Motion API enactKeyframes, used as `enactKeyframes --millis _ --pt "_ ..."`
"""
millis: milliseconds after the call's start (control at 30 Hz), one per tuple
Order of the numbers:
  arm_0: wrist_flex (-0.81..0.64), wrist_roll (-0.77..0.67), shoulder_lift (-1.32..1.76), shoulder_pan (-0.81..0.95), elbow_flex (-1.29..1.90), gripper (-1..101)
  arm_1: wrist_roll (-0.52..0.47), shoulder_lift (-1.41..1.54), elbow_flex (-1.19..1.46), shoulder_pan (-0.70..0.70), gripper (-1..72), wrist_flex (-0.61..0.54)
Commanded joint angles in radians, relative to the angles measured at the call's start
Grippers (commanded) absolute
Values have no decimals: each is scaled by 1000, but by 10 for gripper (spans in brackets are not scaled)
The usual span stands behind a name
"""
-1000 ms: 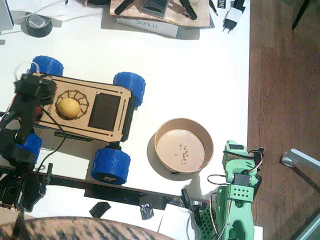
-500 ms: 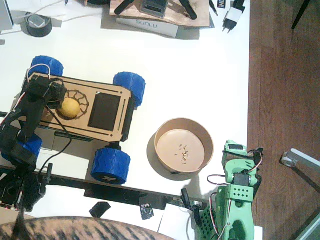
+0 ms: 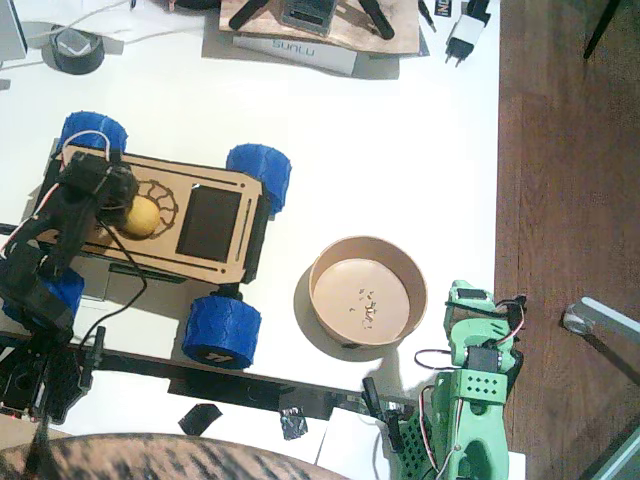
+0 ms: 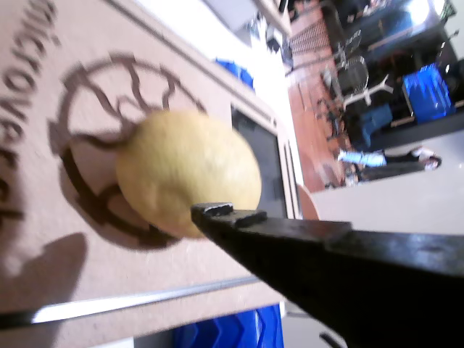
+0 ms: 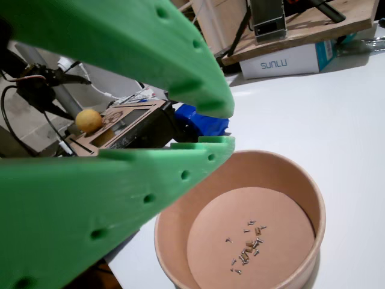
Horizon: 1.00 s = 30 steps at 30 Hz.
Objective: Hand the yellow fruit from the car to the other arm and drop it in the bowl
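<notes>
Black left arm extended forward, its hand (image 3: 122,203) parted. Light green right arm folded back, hand (image 5: 225,129) parted.

Yellow fruit (image 3: 141,217), blue-wheeled plywood car (image 3: 215,262), tan bowl (image 3: 330,262), green gripper (image 5: 224,129).

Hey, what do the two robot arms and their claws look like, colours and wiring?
The left arm is black, with white and red wires looping near its claw, whose finger is dark and tapering. The right arm is light green printed plastic with black servos and red and white wires; its claw has broad green fingers dotted with small holes.
</notes>
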Motion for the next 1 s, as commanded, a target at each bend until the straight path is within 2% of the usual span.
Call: enactKeyframes --millis 0,167,733,767,867,967 --pt "-25 -2 -3 38 -41 563 -6 6 -5 -6 3 -3" --pt "-43 -3 -35 87 -41 561 -6 6 -5 -6 3 -3" --pt "-48 -2 -115 89 -40 552 -8 6 -5 -6 3 -2" --pt "-49 -2 -115 89 -40 500 -8 6 -5 -6 3 -2" --pt "-57 8 -117 89 -40 137 -8 6 -5 -6 3 -2" --pt "-58 8 -117 89 -40 64 -8 6 -5 -6 3 -2"
